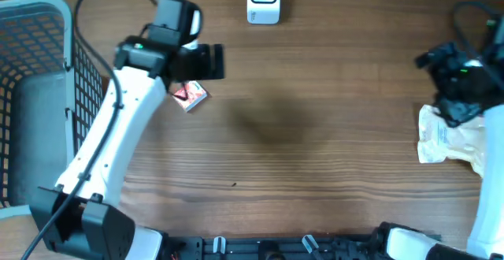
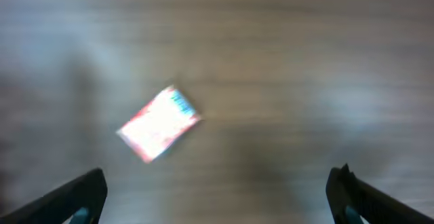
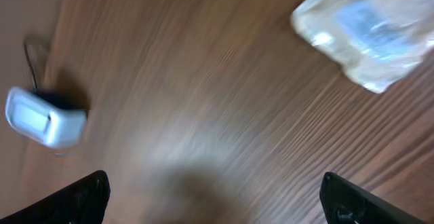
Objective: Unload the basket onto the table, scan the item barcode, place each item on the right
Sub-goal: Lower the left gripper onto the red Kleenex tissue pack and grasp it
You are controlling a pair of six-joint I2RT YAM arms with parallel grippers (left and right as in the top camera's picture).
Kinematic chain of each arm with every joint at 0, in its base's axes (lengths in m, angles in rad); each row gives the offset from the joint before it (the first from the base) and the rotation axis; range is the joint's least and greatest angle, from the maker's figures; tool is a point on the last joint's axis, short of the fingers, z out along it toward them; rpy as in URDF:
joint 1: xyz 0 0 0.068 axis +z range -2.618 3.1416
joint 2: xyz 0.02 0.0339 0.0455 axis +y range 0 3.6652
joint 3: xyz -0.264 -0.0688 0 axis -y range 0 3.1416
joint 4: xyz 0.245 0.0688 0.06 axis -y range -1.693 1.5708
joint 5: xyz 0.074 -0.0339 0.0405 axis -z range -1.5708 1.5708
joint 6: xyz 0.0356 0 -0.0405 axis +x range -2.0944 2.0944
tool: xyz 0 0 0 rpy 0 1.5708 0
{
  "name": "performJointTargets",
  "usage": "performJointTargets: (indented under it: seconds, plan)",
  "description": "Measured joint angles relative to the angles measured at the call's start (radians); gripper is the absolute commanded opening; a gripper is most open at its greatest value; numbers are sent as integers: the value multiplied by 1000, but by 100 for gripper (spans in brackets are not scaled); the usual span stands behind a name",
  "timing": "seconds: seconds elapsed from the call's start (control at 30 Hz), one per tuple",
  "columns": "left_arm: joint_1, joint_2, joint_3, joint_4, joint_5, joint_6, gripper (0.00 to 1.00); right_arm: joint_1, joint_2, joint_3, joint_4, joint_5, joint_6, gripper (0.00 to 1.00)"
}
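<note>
Overhead and wrist views. The white scanner [image 1: 263,0] stood at the far edge of the wooden table [image 1: 315,134]. A small red-and-white packet [image 1: 190,94] lay flat, left of the scanner and nearer the robot, partly hidden under the left arm. The left gripper [image 1: 206,61] hung just on the scanner's side of the packet. In the blurred left wrist view its fingers [image 2: 81,193] were spread wide and empty, and the packet [image 2: 160,123] lay askew ahead of them, apart from both. A crumpled clear pouch [image 1: 445,138] lay well to the right of the scanner, its edge under the right gripper [image 1: 453,87]. That gripper's fingers [image 3: 85,197] were also spread and held nothing. A plastic basket [image 1: 31,8] stood far left of the scanner
</note>
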Motion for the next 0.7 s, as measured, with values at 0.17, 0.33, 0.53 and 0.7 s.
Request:
performJointTargets:
  seconds: [0.17,0.33,0.53,0.7]
  plan:
    - [96,0,0,-68,-17,-132,100,112,1,-1,24,63,-38,100]
    - [79,0,0,-30,-90,-541,100,125,2,-45,33,88,-119,100]
    - [-5,35,0,-19,-133,-666,100,125,13,-153,77,94,-156,100]
    - [-26,128,-1,-43,-151,-711,100,130,14,-251,147,60,-183,100]
